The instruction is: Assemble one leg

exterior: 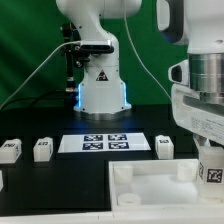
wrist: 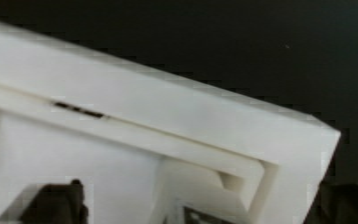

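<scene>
So, one-leg job, here's where I'm at. The black worktop (exterior: 60, 190) has the big white square part (exterior: 150, 190) lying flat, and its near corner is directly under my gripper (exterior: 208, 152). Behind it, well clear of my gripper, is the marker board (exterior: 105, 143).

The leg (exterior: 212, 172) I'm working on is right below my gripper. It's upright with a tag facing out, down at the square part's corner at the exterior view's right edge. I'm not clamped on it. The wrist view shows two dark fingers (wrist: 60, 200) spread beside a sliver of tag, though the exterior view hides the fingertips behind the leg. The leg's foot is touching the part.

Four spare legs sit on the worktop. One (exterior: 163, 147) is near my gripper and three (exterior: 42, 149) (exterior: 10, 150) are well away past the marker board.

My read is this is the seating step, getting the leg into the corner hole. Next move needs it kept upright, lined up dead on the hole, then pressed down and twisted in.
</scene>
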